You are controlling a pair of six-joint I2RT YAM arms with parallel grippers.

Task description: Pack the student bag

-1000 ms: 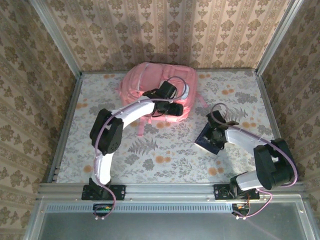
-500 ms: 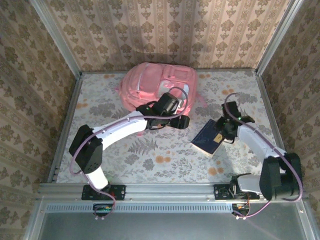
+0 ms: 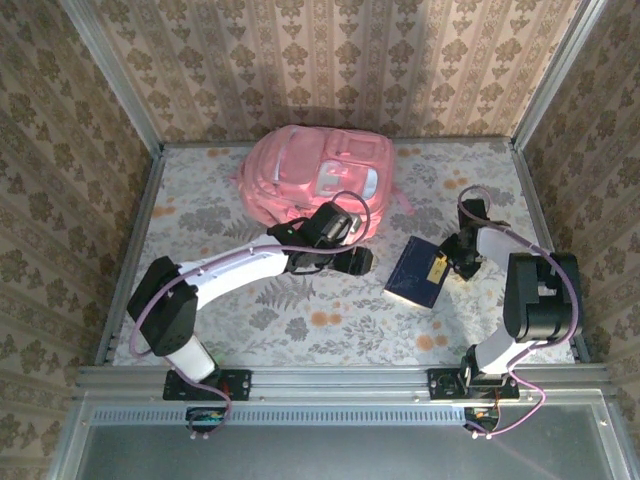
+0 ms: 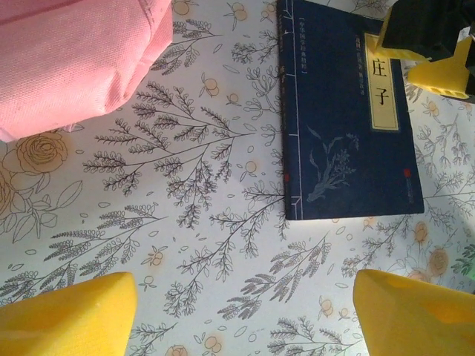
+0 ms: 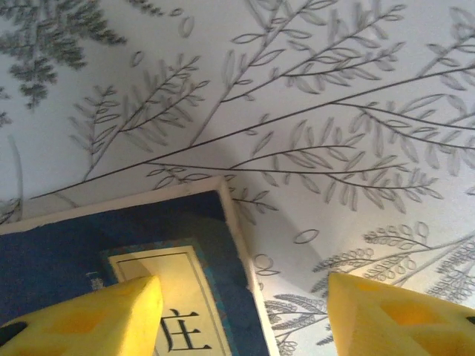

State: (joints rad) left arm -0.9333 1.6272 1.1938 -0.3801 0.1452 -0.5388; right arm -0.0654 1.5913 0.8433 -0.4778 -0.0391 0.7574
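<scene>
Both my hands are released right now. My left hand (image 4: 241, 319) hangs over the flowered desk (image 3: 300, 310) with its yellow fingers spread and nothing between them. My right hand (image 5: 245, 311) is spread too, one finger over the corner of the dark blue book (image 4: 345, 119) and the other over bare desk, so nothing is gripped. The student bag (image 3: 315, 180) lies at the far middle of the desk, its pink edge just beyond my left hand, and the book lies flat between the two hands, apart from the bag. Here's where it could go wrong. The book is thin and flat on the desk, so a pinch from above may just skid it along or scrape the cover instead of lifting it. My hands are near each other over it, and if both reach in they could knock together. I also can't tell whether the bag's pocket is unzipped, and a closed or sagging mouth would block the book.
</scene>
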